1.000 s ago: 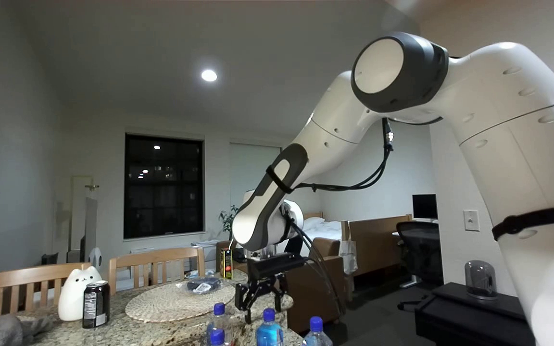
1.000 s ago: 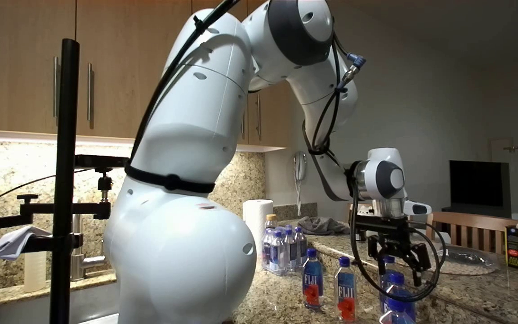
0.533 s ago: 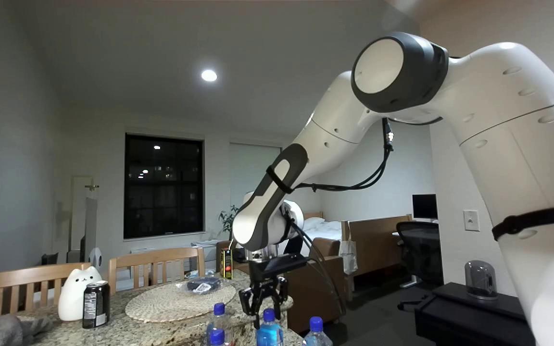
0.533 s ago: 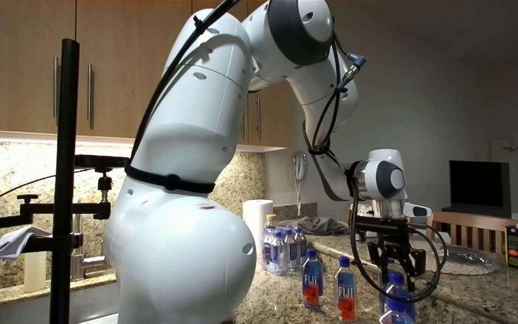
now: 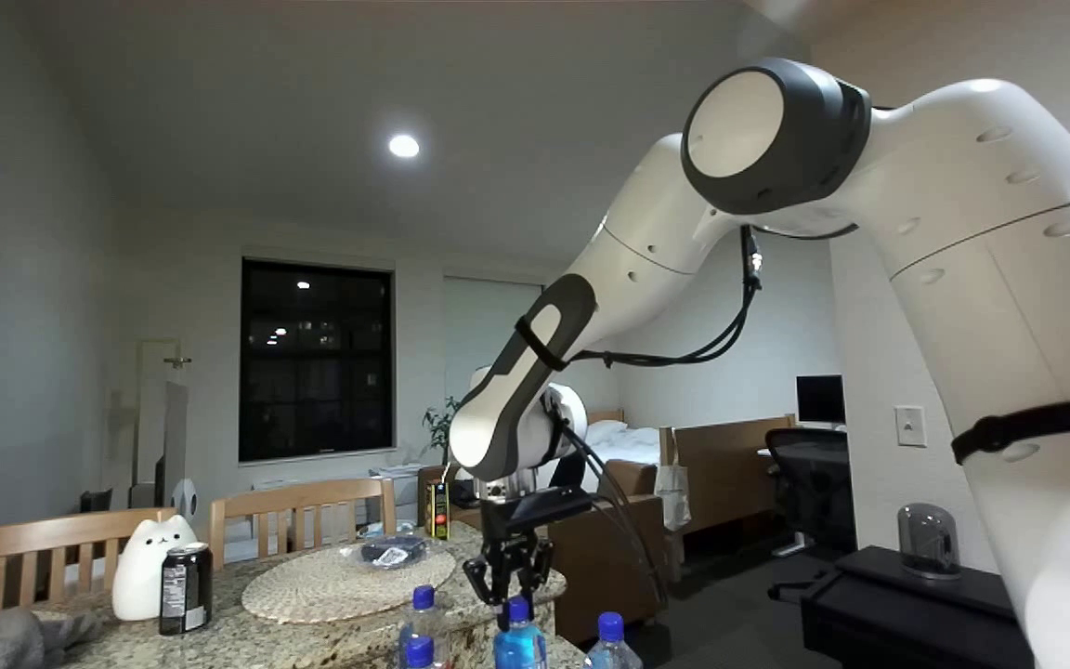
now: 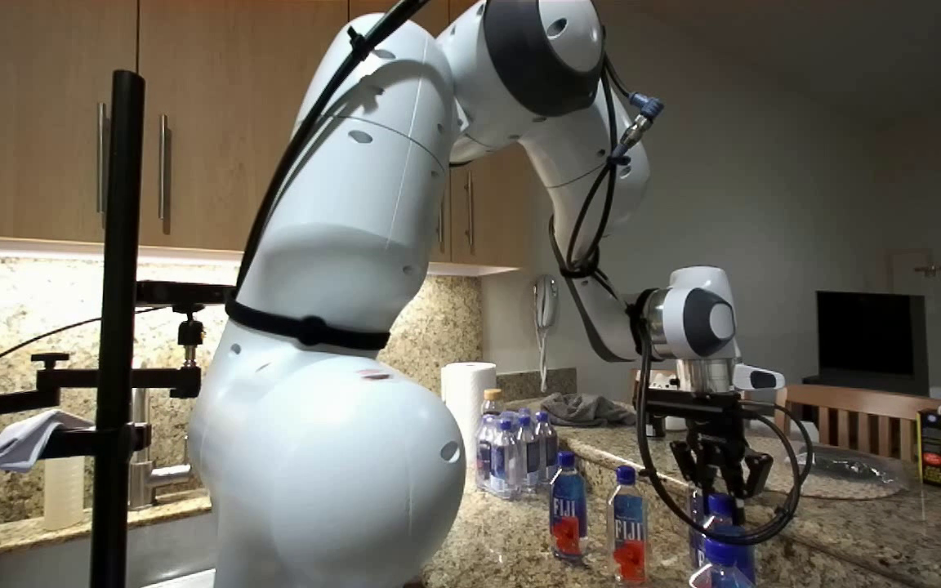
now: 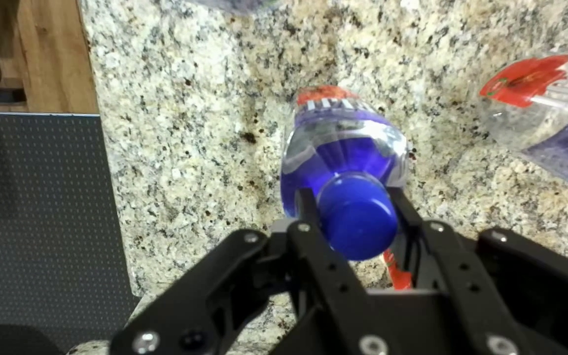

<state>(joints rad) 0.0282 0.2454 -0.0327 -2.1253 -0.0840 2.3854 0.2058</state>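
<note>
In the wrist view, the writing cannot be read well: the gripped bottle [image 7: 348, 153] shows white strokes of letters and a red patch, seen very slanted, and a neighbour bottle [image 7: 555, 108] carries a red flower. The claw [image 7: 352, 207] is drawn together, with one finger on each side, and pinches the bottle at its top end; whether exactly on the blue cap or on the neck, I cannot tell. The bottle is transparent with a violet-blue tint. It is over the speckled counter [image 7: 190, 158], apart from the counter's edge that runs along the left of this view.

In an exterior view, the brand FIJI is clearly readable on a rear bottle [image 6: 568, 514] and on a front bottle [image 6: 627, 531], each with a red flower below the letters. The group of bottles [image 6: 505, 465] near the paper roll [image 6: 468, 400] has labels too small for reading. The claw points downward around the gripped bottle, beside the step where the counter rises.

In an exterior view, a dark can [image 5: 187, 588] has a panel of small print, not legible. The claw's fingers are at the blue cap. The gripped bottle is upright and looks bright blue; its base is outside this view.
</note>
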